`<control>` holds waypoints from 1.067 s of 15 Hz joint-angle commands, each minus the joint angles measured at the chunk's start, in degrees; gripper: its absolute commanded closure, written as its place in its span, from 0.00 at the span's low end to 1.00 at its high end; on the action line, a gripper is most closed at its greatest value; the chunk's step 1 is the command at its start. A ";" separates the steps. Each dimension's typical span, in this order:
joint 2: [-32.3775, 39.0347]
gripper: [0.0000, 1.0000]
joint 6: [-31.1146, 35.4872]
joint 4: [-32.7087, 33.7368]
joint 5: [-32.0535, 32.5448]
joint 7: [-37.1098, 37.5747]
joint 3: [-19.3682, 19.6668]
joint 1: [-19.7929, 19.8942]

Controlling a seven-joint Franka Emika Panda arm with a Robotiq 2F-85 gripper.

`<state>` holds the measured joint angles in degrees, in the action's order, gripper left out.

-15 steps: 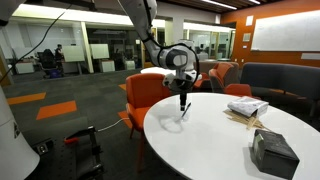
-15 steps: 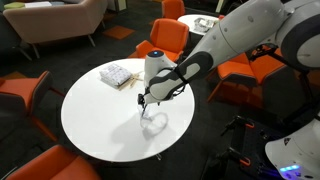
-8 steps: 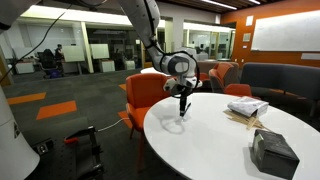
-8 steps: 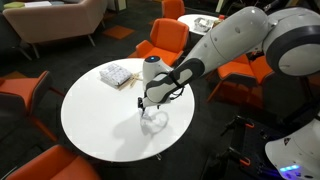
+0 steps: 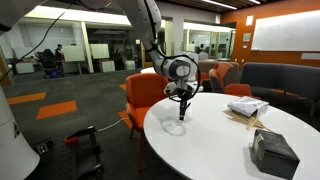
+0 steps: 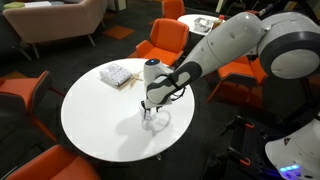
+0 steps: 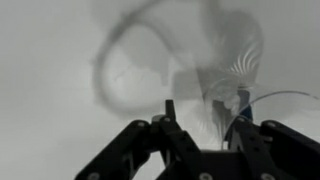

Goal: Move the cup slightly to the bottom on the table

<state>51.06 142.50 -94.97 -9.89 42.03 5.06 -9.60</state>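
The cup (image 5: 177, 126) is a small, near-clear thing on the round white table (image 5: 215, 155), left of its middle; it also shows faintly in an exterior view (image 6: 154, 119). My gripper (image 5: 181, 116) points straight down onto it (image 6: 150, 111). In the wrist view the two black fingers (image 7: 166, 118) stand a little apart on either side of the cup's clear wall (image 7: 215, 80), with the gripper's midpoint (image 7: 203, 118) just below it. Whether the pads press the wall does not show.
A dark grey boxy bag (image 5: 272, 152) sits at the table's near right. A pale wrapped packet (image 5: 246, 107) lies at the far side (image 6: 118, 74). Orange chairs (image 5: 145, 95) ring the table (image 6: 20, 95). A smaller white table (image 6: 200, 22) stands behind.
The gripper has come down onto the cup and its jaws have narrowed around it. The cup has not visibly shifted.
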 commanded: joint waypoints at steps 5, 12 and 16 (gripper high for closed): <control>-2.30 1.00 -1.03 -3.40 -0.19 -0.51 2.53 -0.01; -9.05 1.00 0.48 -14.67 -0.32 -5.24 5.15 3.32; -14.42 1.00 2.99 -21.88 -1.06 -6.87 7.27 6.60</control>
<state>41.51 142.96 -110.98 -9.83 36.95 12.08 -4.46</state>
